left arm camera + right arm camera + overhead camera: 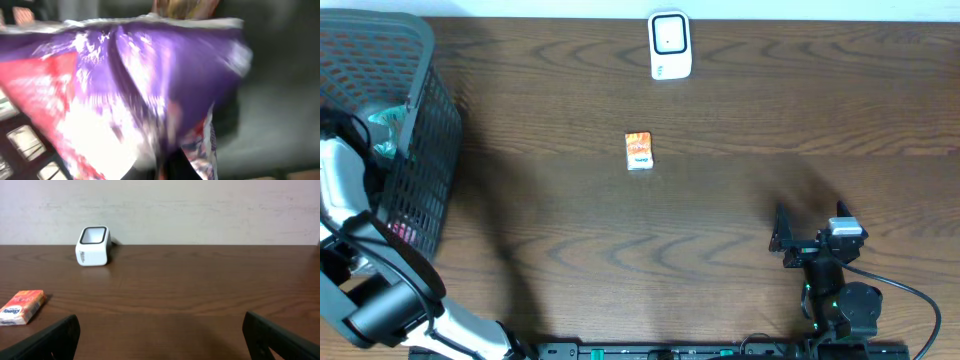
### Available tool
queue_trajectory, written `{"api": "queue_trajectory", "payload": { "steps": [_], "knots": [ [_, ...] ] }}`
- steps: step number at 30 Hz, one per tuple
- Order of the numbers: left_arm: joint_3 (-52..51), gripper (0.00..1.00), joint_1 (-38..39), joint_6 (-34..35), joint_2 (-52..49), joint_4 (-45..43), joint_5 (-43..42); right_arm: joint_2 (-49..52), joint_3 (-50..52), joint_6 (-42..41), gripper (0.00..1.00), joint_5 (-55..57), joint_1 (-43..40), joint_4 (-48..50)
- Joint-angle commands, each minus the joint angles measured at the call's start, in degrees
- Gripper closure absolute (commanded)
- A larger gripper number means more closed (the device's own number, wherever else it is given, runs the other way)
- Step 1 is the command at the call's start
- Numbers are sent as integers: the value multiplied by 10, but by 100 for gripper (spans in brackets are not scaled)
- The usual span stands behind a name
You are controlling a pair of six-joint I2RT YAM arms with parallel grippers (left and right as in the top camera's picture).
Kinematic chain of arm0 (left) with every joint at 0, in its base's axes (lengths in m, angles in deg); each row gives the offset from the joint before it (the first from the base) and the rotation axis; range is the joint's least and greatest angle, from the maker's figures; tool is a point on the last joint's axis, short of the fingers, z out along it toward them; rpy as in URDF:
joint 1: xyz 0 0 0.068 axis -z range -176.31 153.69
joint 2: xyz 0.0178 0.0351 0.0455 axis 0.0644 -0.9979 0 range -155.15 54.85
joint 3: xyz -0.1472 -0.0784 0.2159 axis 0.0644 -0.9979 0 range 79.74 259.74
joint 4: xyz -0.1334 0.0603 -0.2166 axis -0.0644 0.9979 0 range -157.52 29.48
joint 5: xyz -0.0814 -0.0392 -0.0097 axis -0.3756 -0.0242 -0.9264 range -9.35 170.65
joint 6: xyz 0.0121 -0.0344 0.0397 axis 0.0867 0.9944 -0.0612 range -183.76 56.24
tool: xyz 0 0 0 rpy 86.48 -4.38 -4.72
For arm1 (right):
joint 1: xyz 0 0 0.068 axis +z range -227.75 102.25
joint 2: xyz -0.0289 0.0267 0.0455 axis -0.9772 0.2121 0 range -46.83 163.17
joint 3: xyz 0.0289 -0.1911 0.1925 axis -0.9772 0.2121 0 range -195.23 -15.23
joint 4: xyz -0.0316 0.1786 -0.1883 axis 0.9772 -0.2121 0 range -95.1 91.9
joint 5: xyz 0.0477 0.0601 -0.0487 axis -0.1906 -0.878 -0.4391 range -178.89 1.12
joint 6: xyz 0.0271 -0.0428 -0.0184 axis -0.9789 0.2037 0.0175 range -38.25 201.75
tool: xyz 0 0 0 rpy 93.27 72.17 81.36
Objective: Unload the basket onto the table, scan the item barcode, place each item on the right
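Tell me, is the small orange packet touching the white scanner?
Apart. The overhead view shows a stretch of bare table between orange packet and white scanner.

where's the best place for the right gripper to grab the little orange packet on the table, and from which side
Probably from straight above, with the fingers closing on the two long side edges near the middle. The orange packet lies flat on the table, so only its thin sides offer a pinch, and its narrow width runs left to right. Nothing sits close beside it, and the right gripper is open.
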Motion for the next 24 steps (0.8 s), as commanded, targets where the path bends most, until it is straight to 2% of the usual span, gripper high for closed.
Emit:
{"api": "queue_trajectory", "payload": {
  "steps": [1, 5, 10, 11, 12, 14, 17, 22, 24],
  "knots": [
    [46, 93, -6, 27, 70, -9, -53, -4, 0, -6, 1, 5, -2, -3],
    [51, 93, -6, 27, 149, -65, -144, -4, 0, -6, 1, 5, -2, -3],
    [51, 90, -6, 26, 204, -90, -161, -4, 0, -6, 1, 5, -2, -3],
    [50, 76, -6, 26, 206, -89, -161, -4, 0, -6, 1, 5, -2, -3],
    [50, 51, -6, 26, 205, -85, -161, -4, 0, -6, 1, 5, -2, -3],
    [45, 28, -6, 24, 200, -74, -161, -4, 0, -6, 1, 5, -2, -3],
    [26, 14, -6, 20, 189, -70, -160, -4, 0, -6, 1, 5, -2, -3],
    [-5, 11, -6, 20, 150, -71, -157, -4, 0, -6, 1, 5, -2, -3],
    [-18, 11, -5, 21, 125, -70, -130, -4, 0, -6, 1, 5, -2, -3]
  ]
}}
